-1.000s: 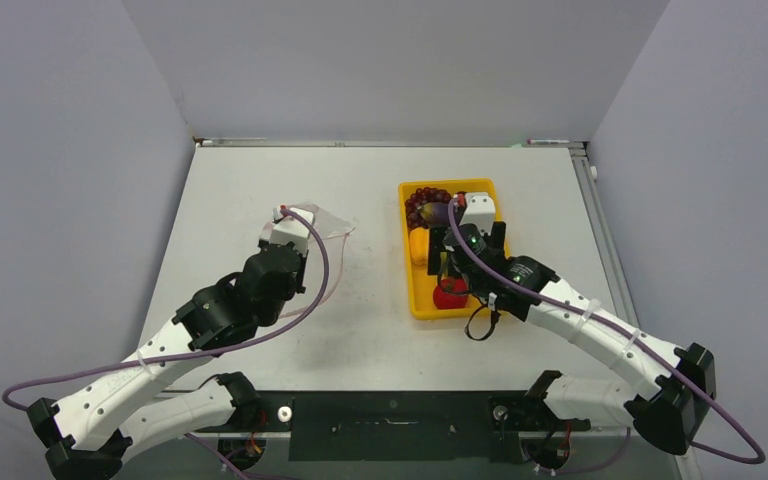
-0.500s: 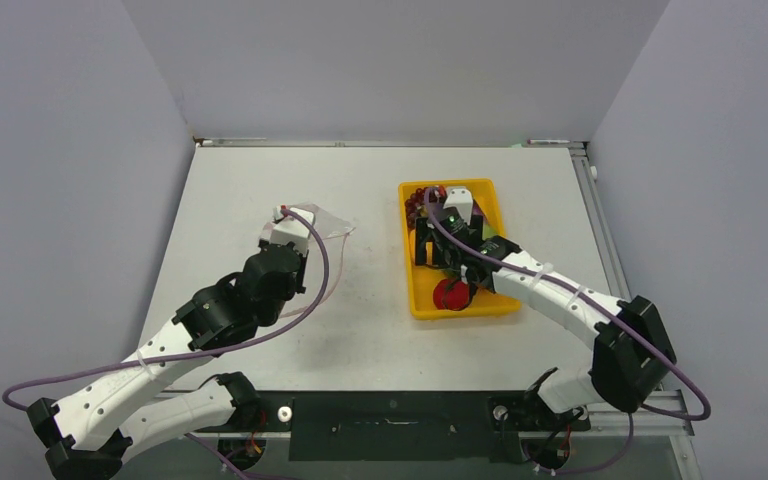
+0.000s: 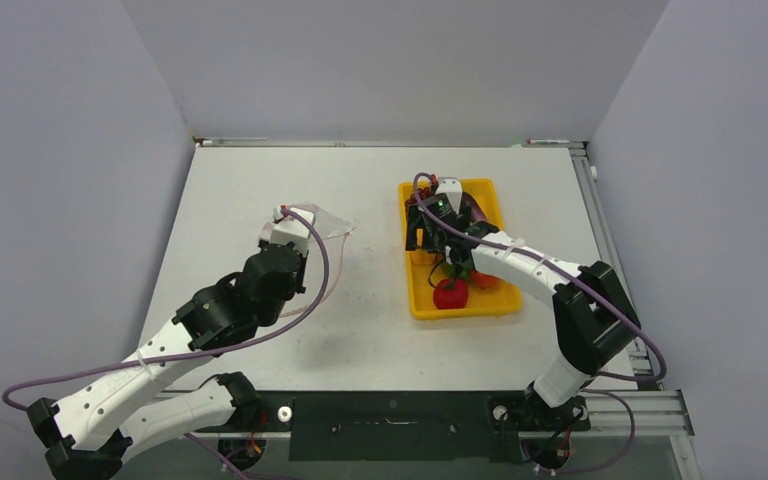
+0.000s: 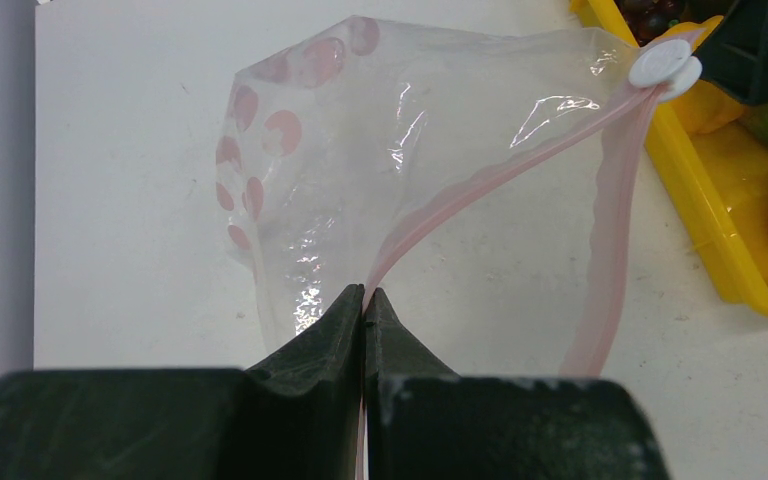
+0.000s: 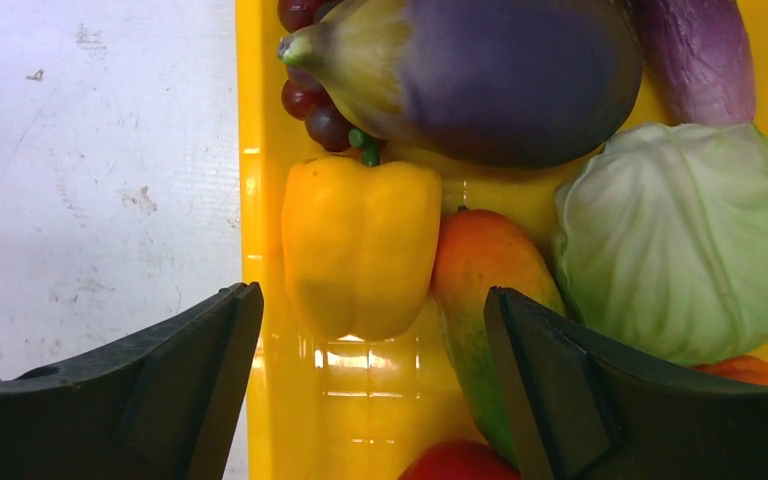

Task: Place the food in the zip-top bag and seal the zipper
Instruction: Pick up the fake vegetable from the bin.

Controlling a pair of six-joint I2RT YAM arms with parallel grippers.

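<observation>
Landmark: yellow tray [image 3: 465, 308] on the white table [image 3: 260, 180]; every place below is given from it

Left gripper [image 4: 365, 305]: fingers pressed together, pinching the zipper [image 4: 480, 180] at the bag's mouth; it stands well to the left of the tray in the overhead view

Zip-top bag [image 4: 360, 150]: clear with pink dots, hanging from the left gripper above the table, left of the tray, apart from it; the mouth gapes, one pink strip rising from the pinched point, the other running toward the tray

Slider [image 4: 665, 65]: a white tab at the zipper's far end, just beside the tray's left wall in the left wrist view

Right gripper [image 5: 370, 310]: jaws spread wide, over the tray's left half, holding nothing; one finger hangs over the tray's left wall, the other over the mango

Yellow pepper [image 5: 360, 245]: in the tray against its left wall, below and between the spread fingers

Mango [image 5: 480, 290]: orange and green, touching the pepper's right side

Eggplant [image 5: 500, 75]: purple, lying across the tray's far end, beyond the pepper; a second eggplant [image 5: 695, 55] just to its right

Grapes [image 5: 310, 100]: dark red, in the tray's far left corner, partly under the eggplant

Cabbage [image 5: 685, 240]: pale green, on the tray's right side, touching the mango

Red piece [image 3: 450, 293]: round, at the tray's near end
</observation>
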